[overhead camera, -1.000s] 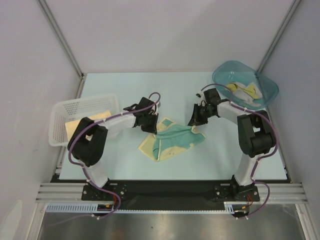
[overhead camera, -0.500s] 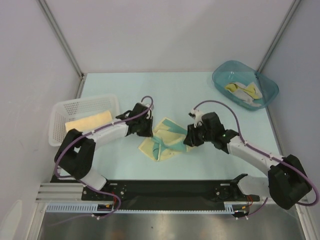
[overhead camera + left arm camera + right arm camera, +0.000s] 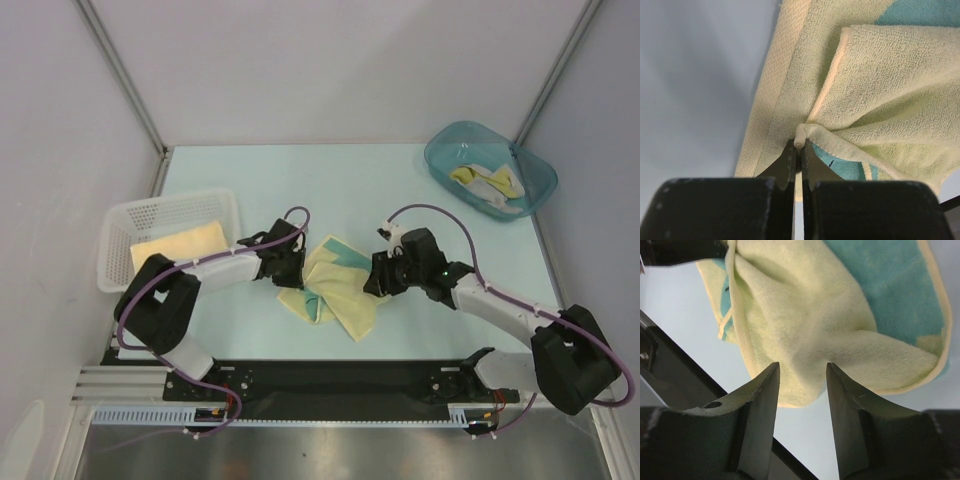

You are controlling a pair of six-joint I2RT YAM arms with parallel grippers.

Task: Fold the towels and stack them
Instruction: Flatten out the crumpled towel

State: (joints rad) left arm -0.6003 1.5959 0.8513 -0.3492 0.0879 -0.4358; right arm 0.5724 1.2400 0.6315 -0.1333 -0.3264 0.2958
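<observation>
Looking down from above, I see my left gripper [image 3: 799,146] pinched tight on a bunched edge of the yellow and teal towel [image 3: 338,288], which lies half folded and crumpled in the middle of the table [image 3: 300,180]. My right gripper [image 3: 802,371] has its fingers apart with nothing between them, and it hangs just over the right side of that towel. One folded yellow towel [image 3: 178,245] sits in the white basket [image 3: 150,212] on the left, and more cloths [image 3: 488,185] lie in the teal tub [image 3: 442,160] at the far right.
</observation>
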